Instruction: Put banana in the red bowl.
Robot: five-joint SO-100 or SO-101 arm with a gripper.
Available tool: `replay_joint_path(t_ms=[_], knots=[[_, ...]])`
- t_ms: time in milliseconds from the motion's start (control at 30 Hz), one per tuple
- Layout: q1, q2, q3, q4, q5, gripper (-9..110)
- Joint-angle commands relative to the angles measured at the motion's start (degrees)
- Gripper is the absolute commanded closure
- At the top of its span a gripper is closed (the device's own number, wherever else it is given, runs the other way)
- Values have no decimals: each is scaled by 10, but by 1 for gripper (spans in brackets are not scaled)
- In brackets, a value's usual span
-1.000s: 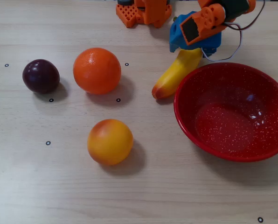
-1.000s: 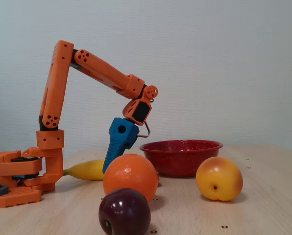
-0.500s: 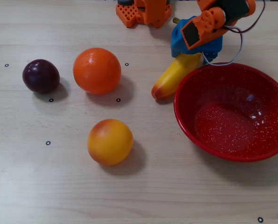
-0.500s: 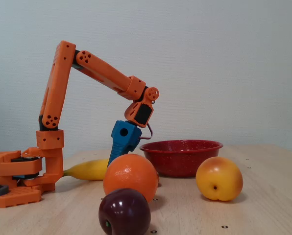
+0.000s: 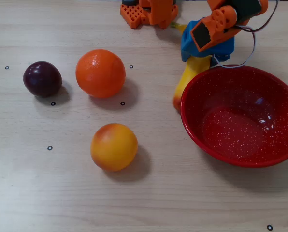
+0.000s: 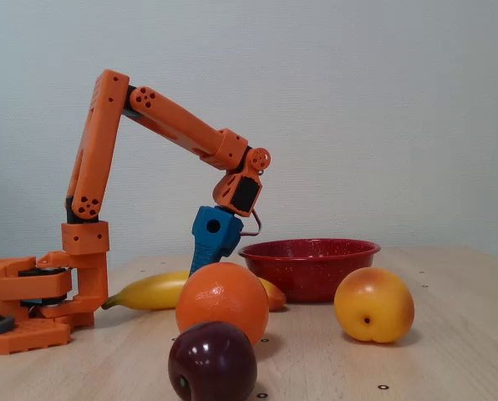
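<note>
We see the orange arm (image 6: 161,125) rise from its base, fold sharply at the elbow and slope down to the wrist, so the blue gripper (image 6: 209,251) points nearly straight down at the table. Its tips are hidden behind the orange (image 6: 223,302) in the fixed view and under its own body in the overhead view — we cannot tell whether the fingers are apart or clamped. The banana (image 5: 188,79) lies on the wooden table (image 5: 47,193) directly beneath the gripper, its orange-red tip just beside the rim of the red bowl (image 5: 240,154), outside it. A peach-coloured fruit (image 5: 114,146) and a dark plum (image 5: 42,78) sit well apart.
</note>
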Motion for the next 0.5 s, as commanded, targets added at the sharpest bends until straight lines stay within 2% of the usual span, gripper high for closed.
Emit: replay_joint_path(t_ms=[0, 233, 467], knots=[[4, 12, -20, -19, 15, 87], [11, 14, -20, -18, 14, 92], [23, 15, -21, -15, 14, 101]])
